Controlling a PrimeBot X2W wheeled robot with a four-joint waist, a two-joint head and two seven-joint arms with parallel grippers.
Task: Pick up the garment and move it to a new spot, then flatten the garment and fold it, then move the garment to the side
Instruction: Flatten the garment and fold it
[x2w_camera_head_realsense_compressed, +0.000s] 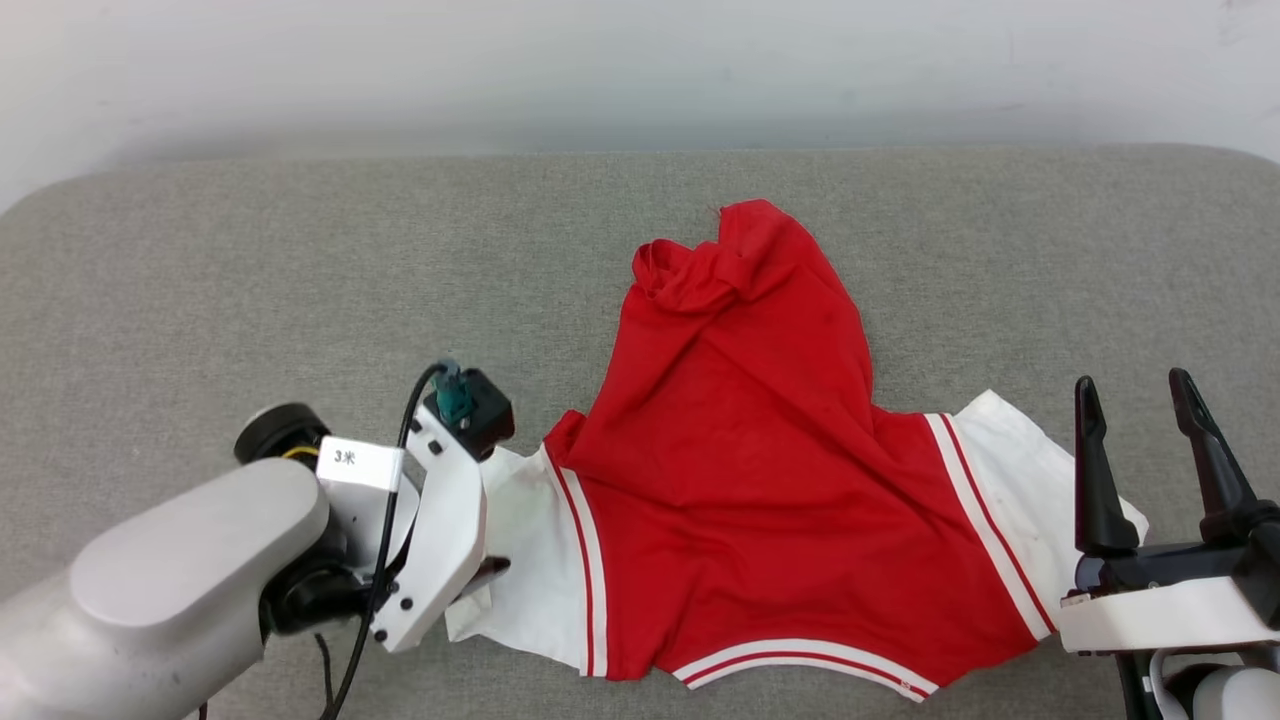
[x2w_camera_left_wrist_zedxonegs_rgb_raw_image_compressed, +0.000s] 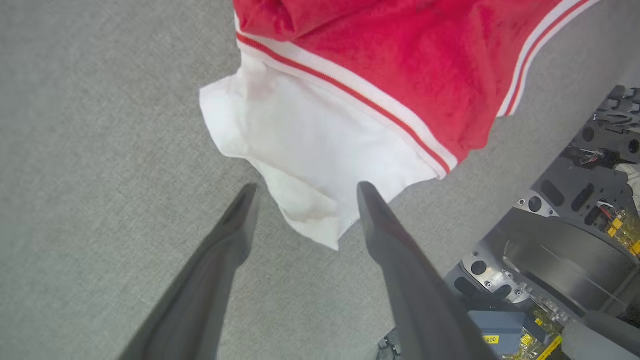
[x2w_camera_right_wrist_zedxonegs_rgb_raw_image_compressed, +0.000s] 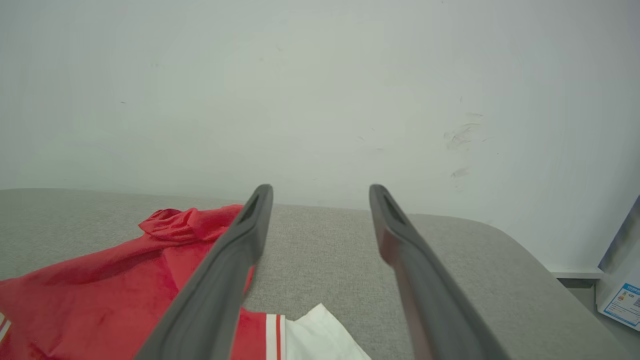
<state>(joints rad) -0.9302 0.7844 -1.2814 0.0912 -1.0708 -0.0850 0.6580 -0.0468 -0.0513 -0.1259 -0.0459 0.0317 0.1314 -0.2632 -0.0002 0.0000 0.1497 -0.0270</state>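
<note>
Starting at the left, we spot a little white sticker (x2w_camera_head_realsense_compressed: 345, 457) on the left arm's wrist that reads "3米", with a black cable (x2w_camera_head_realsense_compressed: 404, 425) running up past it to a green plug. The left gripper (x2w_camera_left_wrist_zedxonegs_rgb_raw_image_compressed: 306, 190) sits at the near left corner of the garment (x2w_camera_head_realsense_compressed: 740, 430). In the left wrist view its two dark fingers are spread apart, with the loose corner of the white left sleeve (x2w_camera_left_wrist_zedxonegs_rgb_raw_image_compressed: 310, 145) lying between the tips. Nothing is pinched, and we can't tell if either finger actually touches the cloth. Down in the corner of that same view there's a yellow tag (x2w_camera_left_wrist_zedxonegs_rgb_raw_image_compressed: 491, 340) on the robot's base (x2w_camera_left_wrist_zedxonegs_rgb_raw_image_compressed: 550, 260) that looks like "800" to us, though it's too small to swear by. The garment itself lies spread on the grey padded surface (x2w_camera_head_realsense_compressed: 300, 260), a bit right of centre in the head view. Its red body is rumpled and bunched up at the far end, and the white sleeves stick out left and right at the near end. There's red-and-white striped trim where red meets white and along the near edge. Over on the right, the right gripper (x2w_camera_head_realsense_compressed: 1132, 382) is parked just beside the white right sleeve (x2w_camera_head_realsense_compressed: 1020, 480), fingers wide apart and holding nothing, pointing off toward the pale wall (x2w_camera_head_realsense_compressed: 640, 60). At the far right edge of the right wrist view a box (x2w_camera_right_wrist_zedxonegs_rgb_raw_image_compressed: 622, 295) pokes in with a blue-and-white printed label, too small for us to read.
</note>
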